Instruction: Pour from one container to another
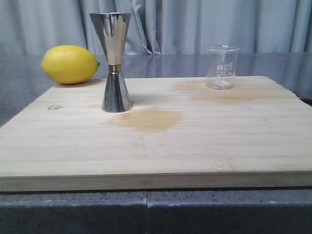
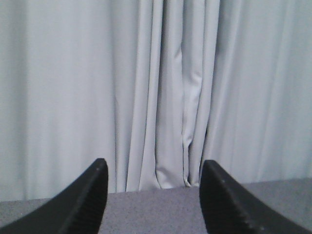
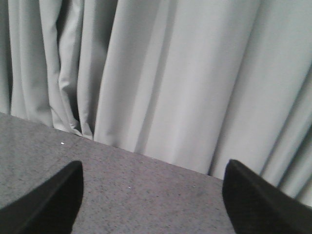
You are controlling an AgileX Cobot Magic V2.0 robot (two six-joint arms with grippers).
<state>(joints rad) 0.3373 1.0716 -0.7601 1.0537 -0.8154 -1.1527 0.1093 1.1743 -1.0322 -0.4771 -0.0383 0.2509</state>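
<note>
Grey curtains back our bamboo board, where steel jigger and glass beaker stand well apart; our left end effector and right end effector are both spread, empty.

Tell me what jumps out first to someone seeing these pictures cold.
The tall steel jigger stands upright left of centre on the wooden board, a damp brownish stain just in front of it. A bright yellow lemon lies at the board's far left corner, and a small clear beaker stands far right. Both wrist views show only open fingers against grey curtain.
</note>
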